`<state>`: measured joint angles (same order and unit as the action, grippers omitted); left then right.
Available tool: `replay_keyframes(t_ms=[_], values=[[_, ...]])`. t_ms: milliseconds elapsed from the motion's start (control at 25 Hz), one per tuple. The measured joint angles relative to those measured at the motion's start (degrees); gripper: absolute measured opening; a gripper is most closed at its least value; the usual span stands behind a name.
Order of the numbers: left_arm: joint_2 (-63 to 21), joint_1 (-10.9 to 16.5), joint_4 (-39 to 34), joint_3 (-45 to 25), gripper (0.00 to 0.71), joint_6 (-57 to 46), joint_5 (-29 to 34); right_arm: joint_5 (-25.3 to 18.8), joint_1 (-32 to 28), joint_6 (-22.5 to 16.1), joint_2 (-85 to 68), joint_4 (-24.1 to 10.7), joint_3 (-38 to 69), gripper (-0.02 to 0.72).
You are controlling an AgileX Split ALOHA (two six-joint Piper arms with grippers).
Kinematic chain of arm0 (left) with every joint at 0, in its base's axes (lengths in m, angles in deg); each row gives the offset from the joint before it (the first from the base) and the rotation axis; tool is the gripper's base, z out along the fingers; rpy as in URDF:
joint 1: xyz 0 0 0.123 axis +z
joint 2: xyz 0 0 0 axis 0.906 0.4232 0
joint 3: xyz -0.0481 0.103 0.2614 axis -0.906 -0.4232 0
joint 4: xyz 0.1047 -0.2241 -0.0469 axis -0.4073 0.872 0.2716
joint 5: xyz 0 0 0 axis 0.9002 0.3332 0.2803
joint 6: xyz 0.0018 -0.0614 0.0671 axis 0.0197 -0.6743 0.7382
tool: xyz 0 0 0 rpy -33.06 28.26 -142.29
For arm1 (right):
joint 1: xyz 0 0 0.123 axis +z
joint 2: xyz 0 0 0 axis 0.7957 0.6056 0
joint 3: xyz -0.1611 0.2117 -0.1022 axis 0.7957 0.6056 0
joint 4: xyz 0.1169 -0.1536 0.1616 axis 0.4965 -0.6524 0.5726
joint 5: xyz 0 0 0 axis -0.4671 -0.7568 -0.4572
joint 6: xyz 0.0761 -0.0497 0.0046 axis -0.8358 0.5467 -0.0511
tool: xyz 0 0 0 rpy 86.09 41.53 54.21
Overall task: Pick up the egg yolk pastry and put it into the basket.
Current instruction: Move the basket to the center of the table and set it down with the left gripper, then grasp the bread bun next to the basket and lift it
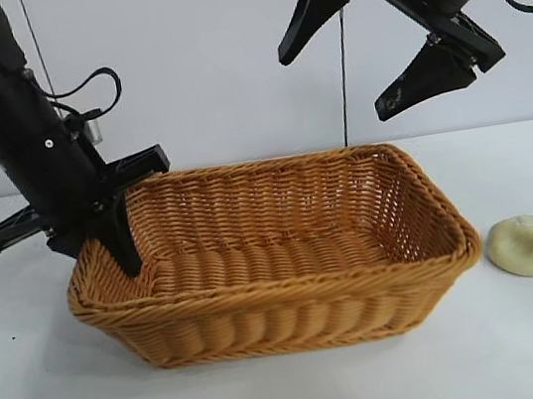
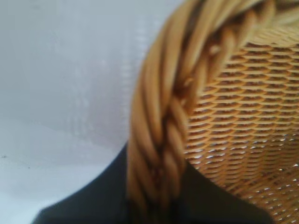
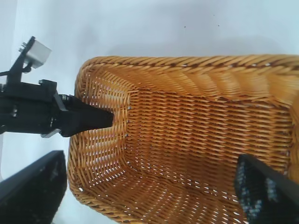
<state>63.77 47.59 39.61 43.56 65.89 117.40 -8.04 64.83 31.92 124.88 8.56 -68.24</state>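
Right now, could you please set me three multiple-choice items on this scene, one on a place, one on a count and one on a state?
1. Where does the egg yolk pastry lie?
A. inside the basket
B. on the table beside the basket's right end in the exterior view
C. in the right tool

2. How many things lie inside the basket?
A. none
B. one
C. two

3. How does the left tool stand?
A. wide open, high above the table
B. closed on the basket's braided rim at its left end
C. holding the pastry

Answers: 1 B, the pastry rests on the white table, apart from the basket. 2 A, only bare weave shows on its floor. 3 B, the left wrist view shows the rim between its fingers; the right tool hangs open above.
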Motion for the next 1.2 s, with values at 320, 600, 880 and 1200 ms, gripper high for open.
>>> replay_keyframes(t_ms=[320, 600, 880, 1200], values=[[0.0, 0.0, 0.69, 0.0, 0.292, 0.1, 0.05, 0.0, 0.0, 0.0, 0.0, 0.0, 0.0, 0.674], [0.0, 0.0, 0.92, 1.19, 0.669, 0.1, 4.29, 0.0, 0.0, 0.0, 0.0, 0.0, 0.0, 0.674], [-3.32, 0.0, 0.72, 7.5, 0.691, 0.1, 10.33, -0.04, 0.0, 0.0, 0.0, 0.0, 0.0, 0.674], [-7.96, 0.0, -10.96, 15.49, 0.696, -0.59, 16.05, -0.04, 0.0, 0.0, 0.0, 0.0, 0.0, 0.674]])
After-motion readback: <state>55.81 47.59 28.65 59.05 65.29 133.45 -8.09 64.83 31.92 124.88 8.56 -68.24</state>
